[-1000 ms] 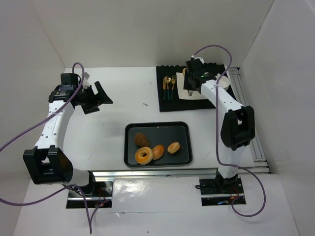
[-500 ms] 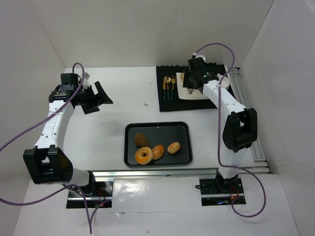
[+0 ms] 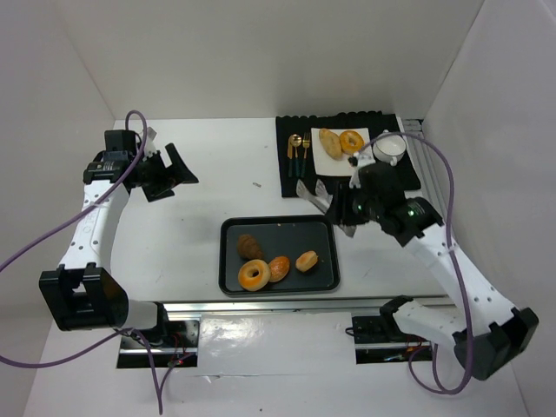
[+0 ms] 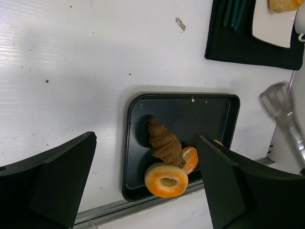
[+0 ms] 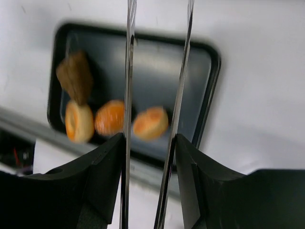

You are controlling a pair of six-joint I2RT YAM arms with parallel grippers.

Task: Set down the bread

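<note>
A black tray (image 3: 326,228) holds a brown croissant (image 3: 249,246), a ring-shaped bagel (image 3: 254,274), an orange bun (image 3: 279,268) and a small bun (image 3: 307,261). A white plate (image 3: 324,163) on the black mat (image 3: 300,185) holds two more breads (image 3: 330,143) (image 3: 351,141). My right gripper (image 3: 347,208) grips metal tongs (image 3: 314,195) over the tray's far right corner. The tong blades (image 5: 128,71) stand apart with nothing between them; the small bun (image 5: 150,122) lies below them. My left gripper (image 3: 169,169) is open and empty at the far left, high above the table.
A white cup (image 3: 388,148) stands at the mat's right end and gold cutlery (image 3: 300,148) lies at its left. White walls close in the table on three sides. A metal rail (image 3: 261,306) runs along the near edge.
My right arm has swung back from over the plate to the tray's far right corner with the tongs. The plate and its two breads now show. The left arm has stayed put.
</note>
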